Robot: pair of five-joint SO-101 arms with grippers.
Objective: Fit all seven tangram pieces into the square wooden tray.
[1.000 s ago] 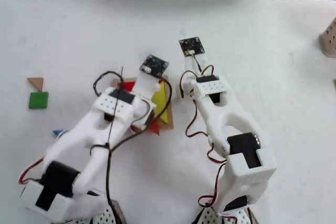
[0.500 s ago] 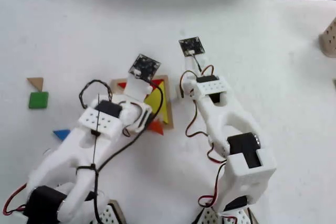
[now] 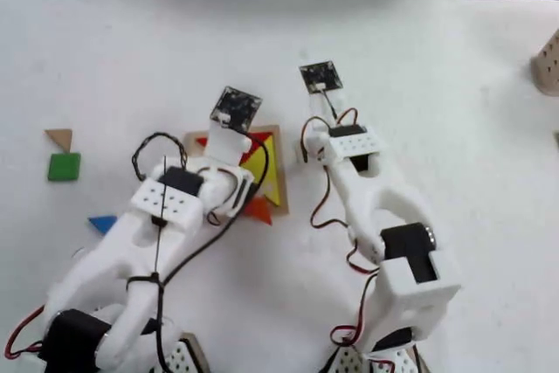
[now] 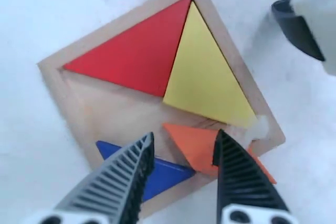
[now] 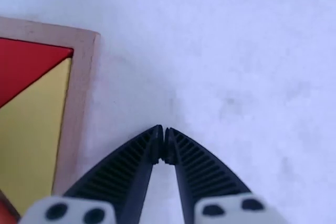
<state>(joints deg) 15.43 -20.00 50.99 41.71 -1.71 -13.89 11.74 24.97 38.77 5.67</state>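
The square wooden tray (image 4: 55, 85) holds a red triangle (image 4: 131, 53) and a yellow triangle (image 4: 205, 82) side by side. An orange parallelogram (image 4: 194, 142) lies at the tray's near edge with one corner out over the rim (image 3: 259, 210). A blue piece (image 4: 168, 172) lies beside it inside the tray. My left gripper (image 4: 184, 139) hangs open above the orange and blue pieces, holding nothing. My right gripper (image 5: 163, 136) is shut and empty over bare table just beside the tray's corner (image 5: 84, 72).
On the table to the left lie a tan triangle (image 3: 59, 138), a green square (image 3: 64, 166) and a blue triangle (image 3: 102, 224). The right arm (image 3: 349, 150) stands close to the tray's right side. A perforated wooden block (image 3: 548, 63) sits at the far right edge.
The left arm drew back and to the left over the tray, uncovering the blue triangle on the table. The right arm has hardly moved.
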